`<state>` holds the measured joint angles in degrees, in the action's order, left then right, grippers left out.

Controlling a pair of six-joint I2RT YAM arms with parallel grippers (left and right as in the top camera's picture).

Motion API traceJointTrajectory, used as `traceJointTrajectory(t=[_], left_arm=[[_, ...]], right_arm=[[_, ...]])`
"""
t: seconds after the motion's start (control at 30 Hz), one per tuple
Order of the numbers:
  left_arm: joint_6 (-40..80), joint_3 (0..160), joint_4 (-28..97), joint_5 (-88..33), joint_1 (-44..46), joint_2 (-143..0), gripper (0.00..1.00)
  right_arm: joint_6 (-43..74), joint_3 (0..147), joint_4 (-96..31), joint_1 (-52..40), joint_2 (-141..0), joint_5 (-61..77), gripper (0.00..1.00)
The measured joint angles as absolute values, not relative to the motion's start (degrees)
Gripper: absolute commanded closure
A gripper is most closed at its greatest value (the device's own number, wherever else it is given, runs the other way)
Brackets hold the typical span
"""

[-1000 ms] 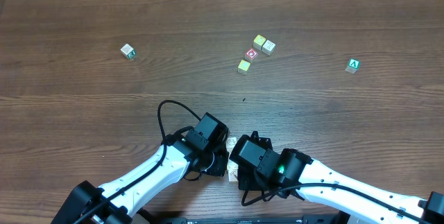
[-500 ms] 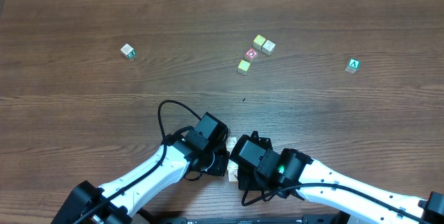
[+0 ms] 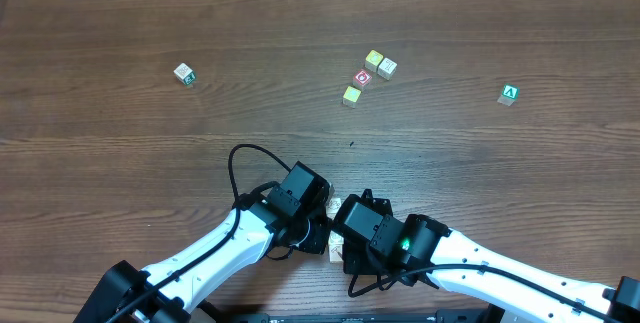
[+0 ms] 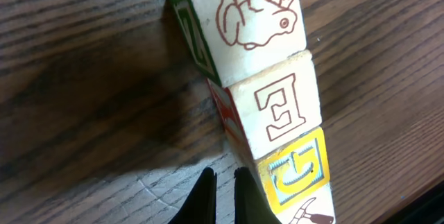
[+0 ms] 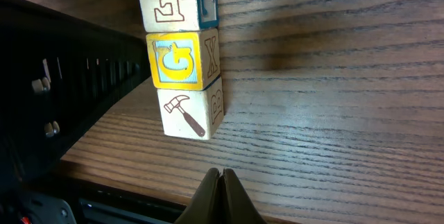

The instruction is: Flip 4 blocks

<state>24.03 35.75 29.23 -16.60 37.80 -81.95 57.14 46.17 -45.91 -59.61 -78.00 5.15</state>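
Soft, even room light; broad diffuse shadow across the table in left-wrist view; wood grain crisp.

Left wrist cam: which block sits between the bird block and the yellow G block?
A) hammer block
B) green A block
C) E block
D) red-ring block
C: the E block lies in the row, touching the bird block on one side and the yellow G block on the other.
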Motion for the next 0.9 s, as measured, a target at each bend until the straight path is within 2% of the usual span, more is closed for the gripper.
traceJointTrajectory(t=[0.33,0.5,0.9], left_arm=[[24.05,35.75,30.44,-16.47,37.80,-81.93,0.96],[24.60,36.45,35.46,-13.17,37.80,-81.34,0.96],[30.30,59.64,62.17,6.37,37.80,-65.49,0.96]], right_arm=[[57.14,46.17,-45.95,-59.61,-78.00,5.15,0.96],[57.14,46.17,-45.95,-59.61,-78.00,5.15,0.96],[58.78,46.17,-46.19,-58.78,-78.00,5.06,0.96]])
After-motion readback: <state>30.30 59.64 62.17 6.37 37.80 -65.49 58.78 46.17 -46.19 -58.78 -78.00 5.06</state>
